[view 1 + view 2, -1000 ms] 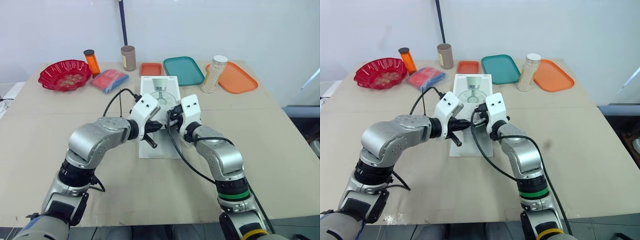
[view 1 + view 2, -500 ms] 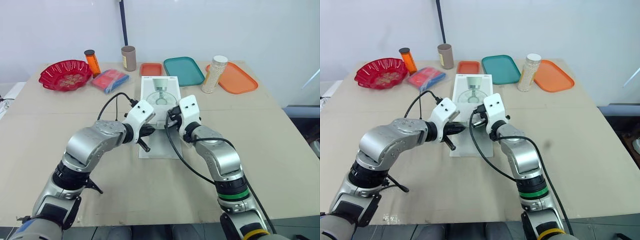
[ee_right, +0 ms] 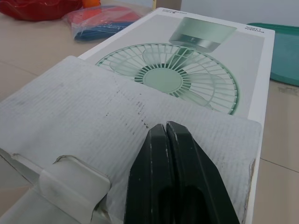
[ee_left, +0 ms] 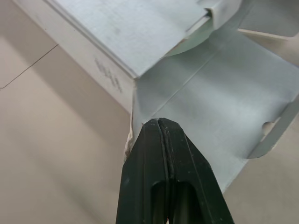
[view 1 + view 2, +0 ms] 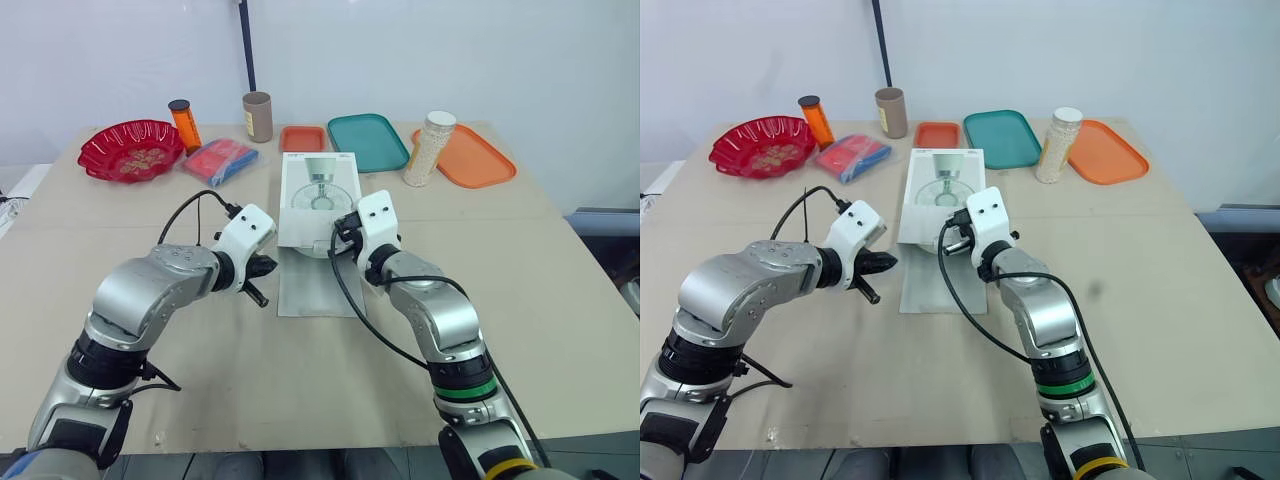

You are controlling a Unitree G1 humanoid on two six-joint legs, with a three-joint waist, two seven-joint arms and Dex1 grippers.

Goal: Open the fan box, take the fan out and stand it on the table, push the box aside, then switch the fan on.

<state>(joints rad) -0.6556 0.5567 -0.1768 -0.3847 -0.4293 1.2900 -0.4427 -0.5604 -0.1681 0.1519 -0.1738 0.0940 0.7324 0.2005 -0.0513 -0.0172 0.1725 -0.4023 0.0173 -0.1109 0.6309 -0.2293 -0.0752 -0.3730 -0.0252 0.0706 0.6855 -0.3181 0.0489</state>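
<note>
Opening the fan box [image 5: 320, 190] is judged to be the step in hand, with the fan itself not yet taken out and presumed to be inside. Nearest the robot, a long flap [image 5: 320, 288] of the box is seen folded out flat on the worktop [image 5: 520, 270]. The left tool [image 4: 161, 123] is held just beside the left edge of that flap, its two black fingers clenched together on nothing. The right tool [image 3: 164, 127] is placed at the near end of the box, low over a ribbed card panel [image 3: 93, 121]. Its fingers are likewise pressed together, and nothing can be made out between them. The box lies flat at the middle of the worktop, a fan pictured on its lid.

Along the far edge are ranged:
- a red bowl [image 5: 130, 150]
- an orange bottle [image 5: 183, 123]
- a blue and red packet [image 5: 218, 160]
- a brown cup [image 5: 257, 116]
- a small orange tray [image 5: 302, 138]
- a green tray [image 5: 367, 141]
- a jar of pale grains [image 5: 428, 147]
- a larger orange tray [image 5: 472, 155]

For the next move, the card panel would probably have to be lifted clear. One tool would need to be released for that, so that the fan can be reached and drawn out.
</note>
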